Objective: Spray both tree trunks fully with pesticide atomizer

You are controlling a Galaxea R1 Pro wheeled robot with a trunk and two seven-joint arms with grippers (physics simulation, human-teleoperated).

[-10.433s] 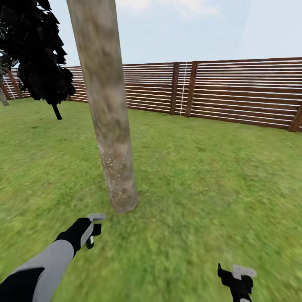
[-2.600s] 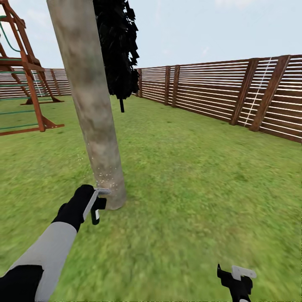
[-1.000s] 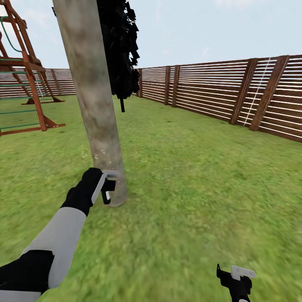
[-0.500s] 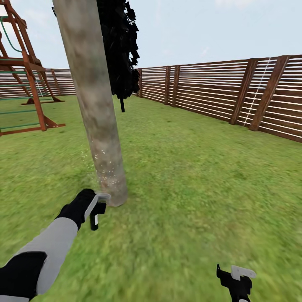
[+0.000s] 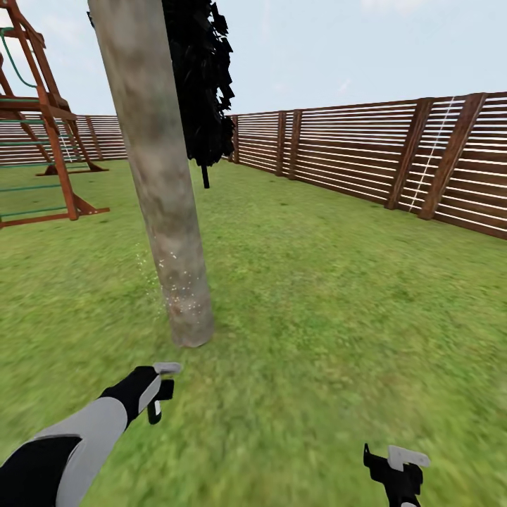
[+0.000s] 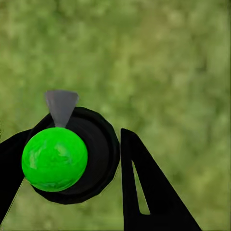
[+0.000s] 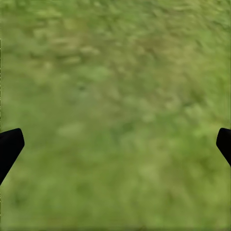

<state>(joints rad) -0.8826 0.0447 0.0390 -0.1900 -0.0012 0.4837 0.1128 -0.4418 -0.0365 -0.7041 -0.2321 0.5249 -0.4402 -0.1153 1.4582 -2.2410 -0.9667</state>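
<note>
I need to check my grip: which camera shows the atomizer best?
The left wrist view: the pesticide atomizer sits large between the left end effector's fingers, seen end-on. The head view shows it as a tiny dark shape. The right wrist view looks at grass.

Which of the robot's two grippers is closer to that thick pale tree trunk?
The left. The left gripper holds the pesticide atomizer just short of the tree trunk; the right gripper hangs farther away, off to the trunk's right.

Left hand point(image 5: 159, 394): has dropped from against the foot of the thick, pale grey-beige mottled tree trunk point(image 5: 156, 169) to the green grass at its 6 o'clock, now apart from it.
Tiny black atomizer with bright green ball top and grey nozzle: carried down with the hand, clamped.
</note>
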